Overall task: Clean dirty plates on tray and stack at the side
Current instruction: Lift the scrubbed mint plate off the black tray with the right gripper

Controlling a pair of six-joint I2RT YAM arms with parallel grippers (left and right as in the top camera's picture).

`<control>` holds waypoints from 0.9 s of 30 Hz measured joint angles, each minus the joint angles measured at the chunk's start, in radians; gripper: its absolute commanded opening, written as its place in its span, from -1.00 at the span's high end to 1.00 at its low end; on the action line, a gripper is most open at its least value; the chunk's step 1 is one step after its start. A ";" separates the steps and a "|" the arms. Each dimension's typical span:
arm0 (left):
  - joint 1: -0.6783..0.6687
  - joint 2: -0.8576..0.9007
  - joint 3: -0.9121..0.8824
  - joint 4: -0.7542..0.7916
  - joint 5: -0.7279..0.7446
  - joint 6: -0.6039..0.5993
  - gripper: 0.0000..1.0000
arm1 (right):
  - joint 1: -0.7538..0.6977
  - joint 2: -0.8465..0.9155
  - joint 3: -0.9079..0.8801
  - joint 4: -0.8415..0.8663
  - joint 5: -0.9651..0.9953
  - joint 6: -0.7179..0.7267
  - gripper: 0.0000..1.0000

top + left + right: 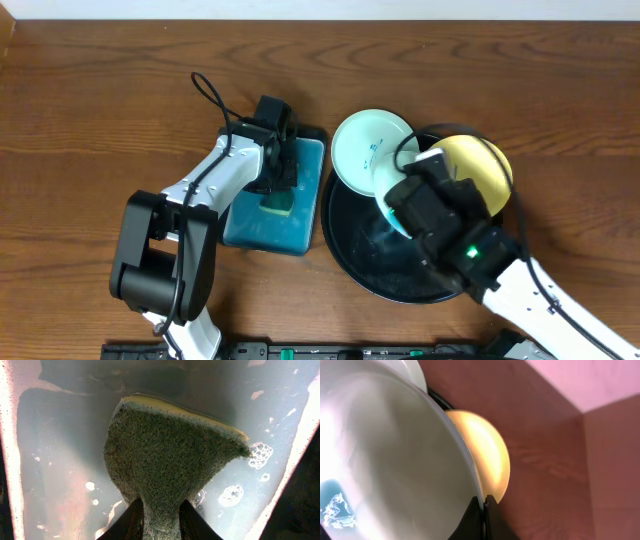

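Mint plate pinched by its rim

My right claw [483,510] is clamped on the rim of a pale mint-blue round plate [395,460], tilted above the glossy black round tray [350,250], face turned left, rim line running near to far; being round, it has no long axis. My left claw [161,515] grips a green sponge [170,460] in the teal rectangular tray [300,225]. Scrubbing pressure could swivel this thin pinch and drop the plate onto the yellow round plate [490,455].

Table [90,110] wood, visible grain; tray [350,260] glossy black; sponge [165,455] rough, fibrous; mint plate [385,445] smooth, shiny
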 measured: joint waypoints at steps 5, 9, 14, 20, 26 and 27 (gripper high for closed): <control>0.000 0.000 0.000 0.000 0.000 0.000 0.50 | 0.101 0.000 0.000 0.045 0.097 -0.075 0.98; 0.000 0.000 0.000 0.000 0.000 0.000 0.50 | 0.168 0.000 0.000 0.069 0.203 -0.108 0.98; 0.000 0.000 0.000 0.000 0.000 0.000 0.50 | 0.241 0.000 0.000 0.113 0.326 -0.146 0.98; 0.000 0.000 0.000 -0.001 0.000 0.000 0.50 | 0.282 0.000 0.000 0.131 0.427 -0.169 0.98; 0.000 0.000 0.000 -0.001 0.000 0.000 0.50 | 0.283 0.000 0.000 0.143 0.468 -0.171 0.98; 0.000 0.000 0.000 -0.001 0.000 0.000 0.50 | 0.283 0.000 0.000 0.143 0.470 -0.171 0.98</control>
